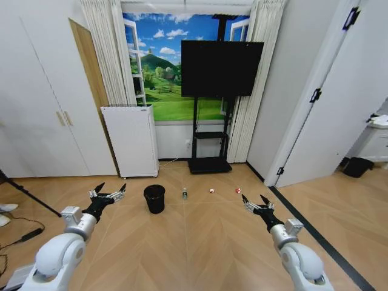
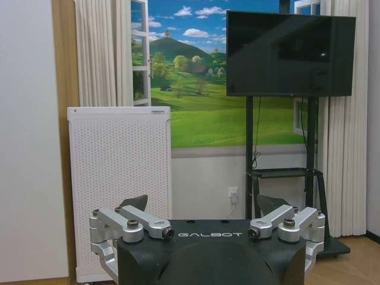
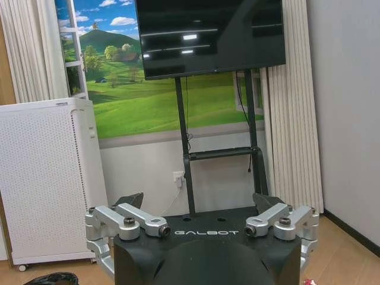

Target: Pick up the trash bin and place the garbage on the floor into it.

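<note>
On the floor, trash bin [image 1: 154,198] stands beside bottle [image 1: 185,194].

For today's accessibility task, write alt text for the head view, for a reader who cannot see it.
A black mesh trash bin stands on a wooden floor, with a small bottle and two red-and-white scraps in a row to its right. The robot's left gripper and right gripper are raised in front, both open and empty.

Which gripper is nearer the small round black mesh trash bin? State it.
Left. The left gripper hangs open just to the left of the small round black mesh trash bin; the right gripper hangs open well off to the bin's right, across the floor.
</note>
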Robot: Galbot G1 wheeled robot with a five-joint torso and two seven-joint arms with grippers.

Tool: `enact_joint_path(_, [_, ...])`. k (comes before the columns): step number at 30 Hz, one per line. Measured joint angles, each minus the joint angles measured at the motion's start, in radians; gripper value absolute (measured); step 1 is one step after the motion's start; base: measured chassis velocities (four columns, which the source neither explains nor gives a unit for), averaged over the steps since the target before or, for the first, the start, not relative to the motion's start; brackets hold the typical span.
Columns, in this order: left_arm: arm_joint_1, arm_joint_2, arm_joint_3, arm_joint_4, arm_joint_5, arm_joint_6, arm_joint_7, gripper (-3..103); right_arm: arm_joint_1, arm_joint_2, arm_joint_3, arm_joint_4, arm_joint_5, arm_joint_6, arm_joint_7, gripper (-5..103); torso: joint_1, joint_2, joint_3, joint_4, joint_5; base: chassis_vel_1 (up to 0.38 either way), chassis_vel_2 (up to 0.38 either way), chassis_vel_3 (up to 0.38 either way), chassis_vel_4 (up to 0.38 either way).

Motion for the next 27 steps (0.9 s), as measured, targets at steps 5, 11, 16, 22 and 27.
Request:
enact_joint_path(5, [0.002,-0.002,-0.005,-0.002,0.0,0.0,0.004,100,-0.001,0.0,0.001,0.003,0.001,-0.001,0.0,100,0.0,0.0,0.0,0.0,0.0,0.0,0.0,0.0,0.0])
enact_joint_path(11, [0.004,-0.002,-0.006,-0.006,-0.001,0.0,0.004,100,-0.004,-0.001,0.002,0.004,0.003,-0.001,0.0,100,0.0,0.0,0.0,0.0,0.0,0.0,0.0,0.0,0.0])
enact_joint_path(16, [0.007,-0.002,-0.008,-0.008,-0.002,0.0,0.005,100,-0.003,-0.002,0.004,0.003,0.004,-0.001,0.0,100,0.0,0.0,0.0,0.0,0.0,0.0,0.0,0.0,0.0])
enact_joint_path(22, [0.007,0.0,-0.012,-0.009,-0.008,0.0,0.007,100,-0.001,-0.002,0.003,0.002,0.005,-0.001,0.0,100,0.0,0.0,0.0,0.0,0.0,0.0,0.0,0.0,0.0])
enact_joint_path(27, [0.006,0.001,-0.012,-0.009,-0.009,0.0,0.008,100,0.0,0.002,0.0,-0.001,0.004,-0.001,-0.001,100,0.0,0.0,0.0,0.0,0.0,0.0,0.0,0.0,0.0])
